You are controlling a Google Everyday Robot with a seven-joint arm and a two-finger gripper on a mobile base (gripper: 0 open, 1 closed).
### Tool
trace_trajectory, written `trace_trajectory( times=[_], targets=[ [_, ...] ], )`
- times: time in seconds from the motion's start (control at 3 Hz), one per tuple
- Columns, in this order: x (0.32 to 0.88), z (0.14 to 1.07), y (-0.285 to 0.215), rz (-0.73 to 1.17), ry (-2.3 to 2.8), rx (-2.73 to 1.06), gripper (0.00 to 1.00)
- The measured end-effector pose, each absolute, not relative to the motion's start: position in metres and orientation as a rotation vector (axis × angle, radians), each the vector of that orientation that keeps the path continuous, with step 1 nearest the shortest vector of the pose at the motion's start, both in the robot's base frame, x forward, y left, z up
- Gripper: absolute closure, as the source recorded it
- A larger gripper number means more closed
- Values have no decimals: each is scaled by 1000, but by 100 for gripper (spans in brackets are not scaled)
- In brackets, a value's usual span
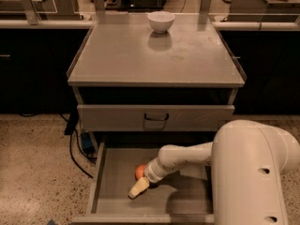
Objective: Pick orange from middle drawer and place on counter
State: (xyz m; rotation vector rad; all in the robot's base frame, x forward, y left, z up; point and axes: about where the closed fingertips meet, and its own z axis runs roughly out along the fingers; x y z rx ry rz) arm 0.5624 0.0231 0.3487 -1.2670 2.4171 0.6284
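The orange (140, 171) lies on the floor of the open middle drawer (112, 182), left of its centre. Only its left part shows; the arm's wrist covers the rest. My gripper (139, 187) is down inside the drawer, right beside the orange on its front side, with its pale tip pointing to the front left. The white arm (187, 156) reaches into the drawer from the right. The counter (140, 55) is the flat grey cabinet top above.
A white bowl (161, 21) stands at the back middle of the counter. A shut drawer front with a dark loop handle (155, 117) sits above the open drawer. The robot's white body (251, 172) fills the lower right. Cables (75, 144) lie on the floor at left.
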Motion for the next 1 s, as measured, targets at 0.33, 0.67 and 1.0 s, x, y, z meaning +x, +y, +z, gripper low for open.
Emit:
trace_trajectory(
  times=[0.33,0.67,1.0],
  targets=[
    [566,350,29,629,2400,-1282,0],
    [580,355,44,608,2375,-1317,0],
    [581,355,46,608,2374,-1319,19]
  ],
)
